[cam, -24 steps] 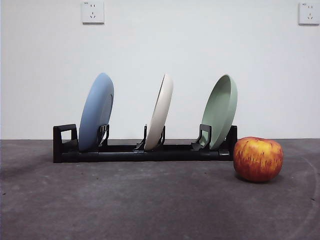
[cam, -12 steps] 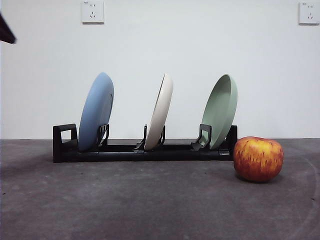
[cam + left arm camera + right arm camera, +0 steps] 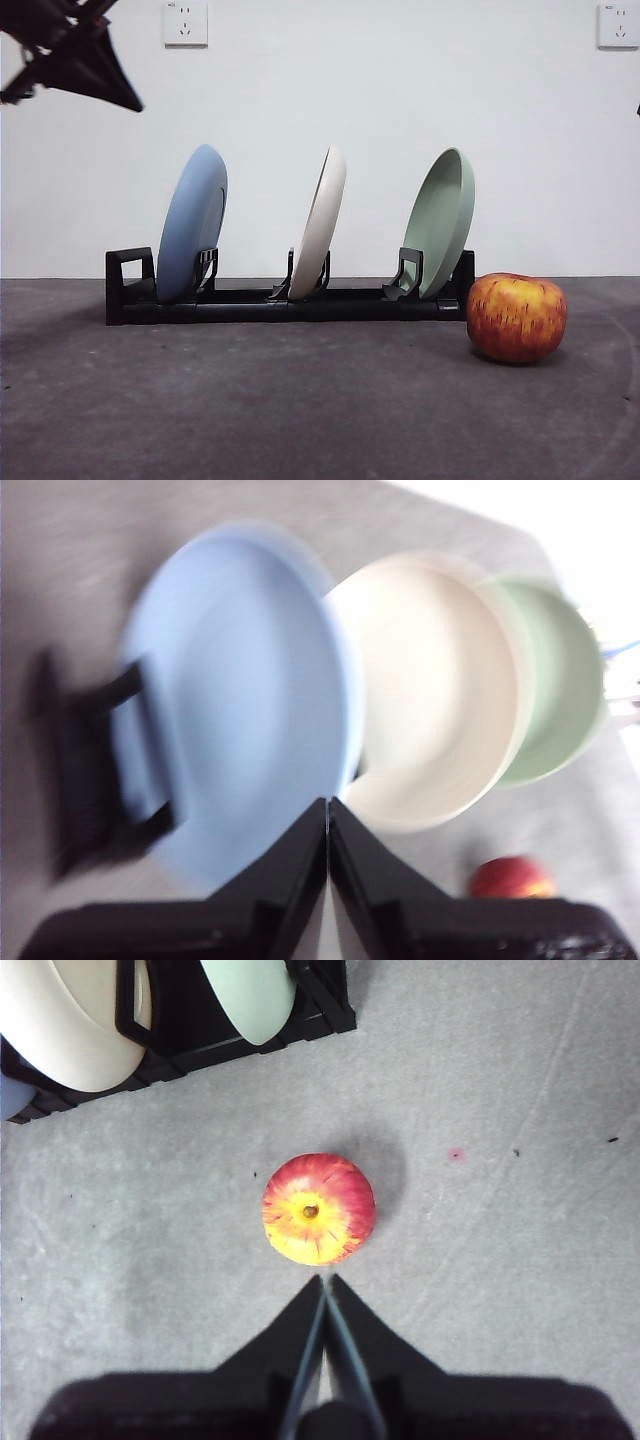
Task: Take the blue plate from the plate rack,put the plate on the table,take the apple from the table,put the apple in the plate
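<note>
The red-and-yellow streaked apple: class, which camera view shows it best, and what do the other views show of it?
The right wrist view: the red-and-yellow streaked apple is sharp, whole, seen from above with its stem. The front view shows its side clearly, beside the long black plastic plate rack. The left wrist view shows only a blurred part.

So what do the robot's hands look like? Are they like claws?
A bit like beaks. The left hand and the right hand are each plain black, with two flat pointed jaws that widen toward a broad black base. No stripes, writing or cables show on them. In the front view one arm is a dark, spiky black shape at the top corner; it is the left arm.
</note>
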Available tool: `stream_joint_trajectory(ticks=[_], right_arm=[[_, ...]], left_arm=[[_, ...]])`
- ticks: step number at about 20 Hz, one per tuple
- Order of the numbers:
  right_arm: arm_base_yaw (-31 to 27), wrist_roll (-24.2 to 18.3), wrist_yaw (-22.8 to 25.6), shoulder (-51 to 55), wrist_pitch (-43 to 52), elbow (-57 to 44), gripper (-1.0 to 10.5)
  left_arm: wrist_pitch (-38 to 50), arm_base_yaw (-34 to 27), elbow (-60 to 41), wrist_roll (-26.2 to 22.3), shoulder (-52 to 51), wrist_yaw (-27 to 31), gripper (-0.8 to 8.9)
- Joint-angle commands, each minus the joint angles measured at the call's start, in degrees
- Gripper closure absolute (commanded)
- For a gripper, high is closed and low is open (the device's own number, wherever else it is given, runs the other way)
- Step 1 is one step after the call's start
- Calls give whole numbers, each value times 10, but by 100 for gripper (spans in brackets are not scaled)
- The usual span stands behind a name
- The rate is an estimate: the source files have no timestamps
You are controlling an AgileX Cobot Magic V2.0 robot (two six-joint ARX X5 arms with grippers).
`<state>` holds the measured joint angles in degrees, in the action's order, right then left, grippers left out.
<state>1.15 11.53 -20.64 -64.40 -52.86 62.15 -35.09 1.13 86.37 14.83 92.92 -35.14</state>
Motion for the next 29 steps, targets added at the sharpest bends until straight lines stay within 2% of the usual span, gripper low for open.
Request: stream_joint_trajectory(ticks=[1,3,10,15,18,22,26,29], right_arm=[[0,-6,-2,-3,1,4,943],[0,-6,-2,-3,1,4,940],[0,-6,-2,-3,-1,4,940],[0,-6,-2,-3,-17,4,940],[0,-6,-2,-3,-19,4,940],[0,-6,-2,-3,-22,4,940],[0,-6,0,-3,-29,4,940],[0,-6,1,-3,-29,4,940]], left_arm=[[-4,2,61,32,55,-29,653],[-17,8,113,47,98,-42,558],[-25,43,210,61,187,-32,552],[-33,65,210,62,206,26,554],[-37,75,210,59,206,58,632],[-47,92,210,51,206,93,642],[-59,101,210,43,206,121,793],[-61,103,210,40,206,125,822]])
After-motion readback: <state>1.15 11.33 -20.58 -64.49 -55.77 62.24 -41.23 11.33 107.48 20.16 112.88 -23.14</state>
